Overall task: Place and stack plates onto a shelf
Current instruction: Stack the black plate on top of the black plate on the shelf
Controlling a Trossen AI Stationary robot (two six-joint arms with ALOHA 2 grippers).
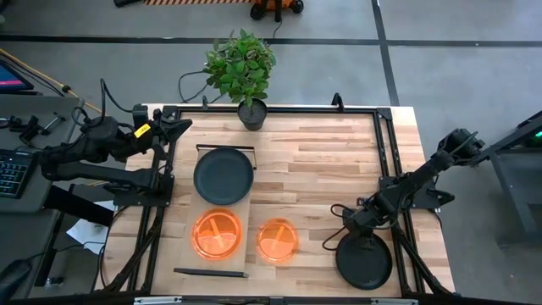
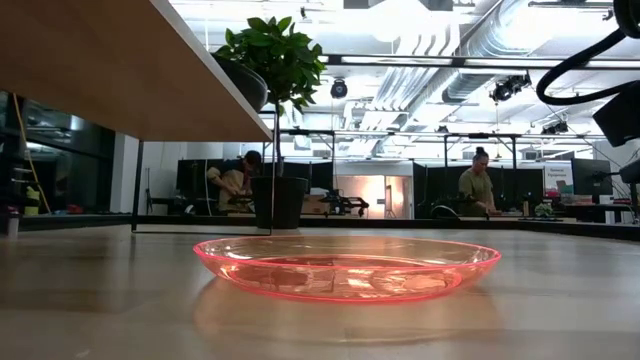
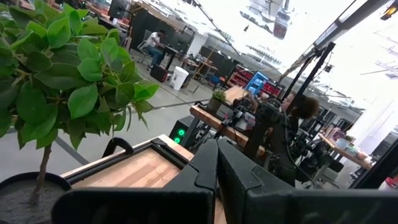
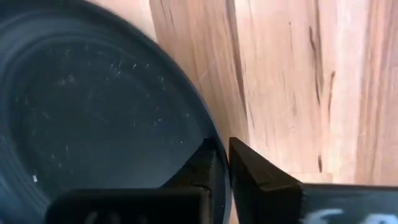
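Note:
The shelf point(image 1: 247, 212) is a pale board with black rails at its short ends. It carries a dark plate point(image 1: 223, 176) and an orange plate point(image 1: 218, 235). A second orange plate point(image 1: 278, 239) point(image 2: 345, 265) lies flat on the tabletop to the right of the shelf. Another dark plate point(image 1: 364, 261) point(image 4: 93, 106) lies near the table's near right corner. My right gripper point(image 1: 345, 222) point(image 4: 222, 165) is at that plate's far rim, shut on it. My left gripper point(image 1: 175, 129) point(image 3: 217, 168) is shut and holds nothing, waiting by the far left corner near the plant. My right gripper pinches the dark plate's rim point(image 4: 211, 140) on its far side. One finger point(image 4: 202, 165) is over the inside of the plate and the other finger point(image 4: 255, 171) is outside it. The fingers slant down from the table's right and far side. The plate looks flat on the tabletop.
A potted plant point(image 1: 244, 72) stands at the far edge, close to my left gripper. Black frame rails point(image 1: 385, 144) run along the table's left, right and far sides. Bare wood point(image 1: 322, 161) lies between the shelf and the right rail. People sit at desks in the room behind.

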